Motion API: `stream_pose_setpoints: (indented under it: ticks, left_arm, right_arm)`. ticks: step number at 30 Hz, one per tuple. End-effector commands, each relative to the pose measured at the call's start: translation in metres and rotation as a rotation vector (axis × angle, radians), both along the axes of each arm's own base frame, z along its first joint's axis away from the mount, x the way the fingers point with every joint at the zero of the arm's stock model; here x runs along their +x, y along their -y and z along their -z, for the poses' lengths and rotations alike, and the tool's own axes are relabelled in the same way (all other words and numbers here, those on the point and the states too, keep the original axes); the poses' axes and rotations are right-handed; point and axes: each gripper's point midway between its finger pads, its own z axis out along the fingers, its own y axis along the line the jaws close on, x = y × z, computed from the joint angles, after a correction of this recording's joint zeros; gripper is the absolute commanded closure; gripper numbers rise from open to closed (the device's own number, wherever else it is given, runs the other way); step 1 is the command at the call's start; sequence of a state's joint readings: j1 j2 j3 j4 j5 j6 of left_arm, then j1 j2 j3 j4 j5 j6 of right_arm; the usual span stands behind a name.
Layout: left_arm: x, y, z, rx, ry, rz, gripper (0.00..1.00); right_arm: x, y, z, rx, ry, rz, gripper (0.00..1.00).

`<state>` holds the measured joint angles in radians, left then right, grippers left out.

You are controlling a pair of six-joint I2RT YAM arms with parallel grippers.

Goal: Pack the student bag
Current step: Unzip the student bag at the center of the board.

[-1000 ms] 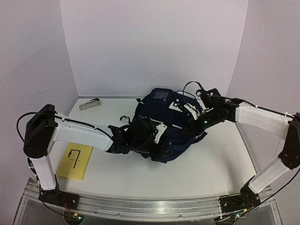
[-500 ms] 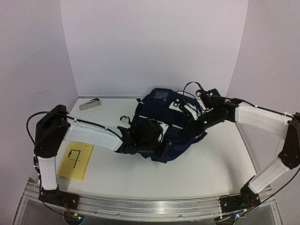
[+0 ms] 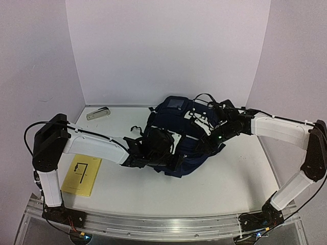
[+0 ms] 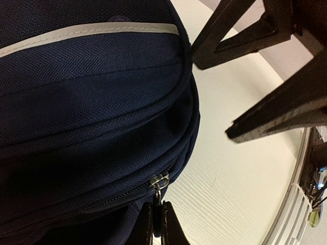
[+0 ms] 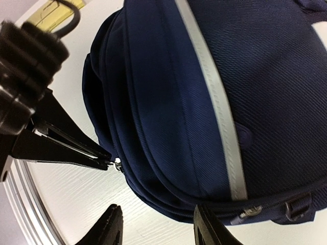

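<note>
The student bag (image 3: 164,118) lies slumped in the middle of the bench (image 3: 230,173), towards the back wall. The left claw (image 4: 157,212) is pinched tight on the small metal zip pull (image 4: 160,179) at the bag's rounded edge, with only its fingertips on the tab. The right claw (image 5: 157,210) stands partly open just beside that same edge and grips nothing, so nothing braces the fabric.

If the left arm hauls on the pull now, the whole bag is likely to slide across the bench instead of the zip running. The thin tab may also slip out of so shallow a pinch. The slider sits on a curve, where teeth tend to bind. The two claws are close enough to knock together.
</note>
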<state>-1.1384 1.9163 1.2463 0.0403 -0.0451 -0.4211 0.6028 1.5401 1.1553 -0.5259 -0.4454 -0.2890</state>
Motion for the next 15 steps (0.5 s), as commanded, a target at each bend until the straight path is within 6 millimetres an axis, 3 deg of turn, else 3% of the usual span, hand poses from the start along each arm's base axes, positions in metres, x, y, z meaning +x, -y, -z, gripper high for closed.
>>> stream_pose_setpoints:
  ticks: [1,10,15]
  left_arm:
    - [-0.002,0.006,-0.037,-0.126,-0.001,0.01,1.0]
    - [0.003,-0.002,-0.043,-0.213,-0.074,0.003,1.0]
    - [0.003,-0.005,-0.042,-0.24,-0.104,0.005,1.0]
  right_arm:
    - [0.002,-0.009,0.01,-0.02,0.057,-0.082,0.52]
    - [0.007,-0.012,0.03,-0.038,0.126,-0.129,0.52]
    - [-0.002,-0.015,0.028,-0.005,0.137,-0.166,0.57]
